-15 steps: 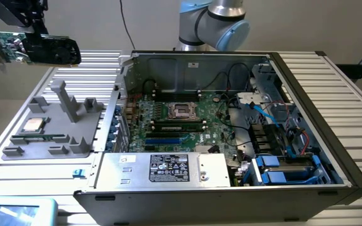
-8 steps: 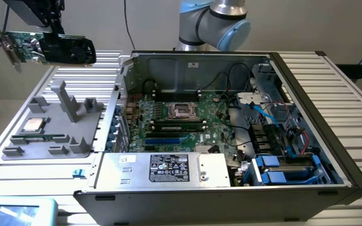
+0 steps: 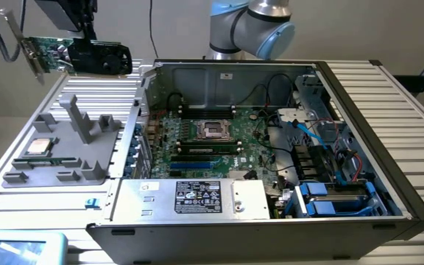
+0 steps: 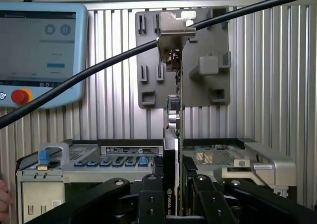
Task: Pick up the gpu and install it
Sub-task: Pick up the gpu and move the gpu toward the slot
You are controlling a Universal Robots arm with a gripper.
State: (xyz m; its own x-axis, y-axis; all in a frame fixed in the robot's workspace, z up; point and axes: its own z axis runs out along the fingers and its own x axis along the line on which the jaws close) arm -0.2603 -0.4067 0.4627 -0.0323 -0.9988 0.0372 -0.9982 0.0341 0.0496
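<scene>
Nearest the exterior camera, at its lower left corner, lay a pale blue teach pendant on the ribbed metal tabletop. Just beyond it sat a gray parts fixture carrying a square silver processor chip and a narrow green memory stick. High over that fixture, at the exterior view's upper left, the claw gripped the gpu from above. The card hung well clear of the tabletop, with its silver end bracket toward the exterior view's left and its black fan side toward the right. In the wrist view the card stood edge-on between the black fingers, which were closed against its two faces, and a black cable crossed the scene beyond. Further right in the exterior view lay the open computer case with its motherboard exposed. A silver power supply sat at the front of the case and blue drive caddies in its right corner. The robot arm rose behind the case.
</scene>
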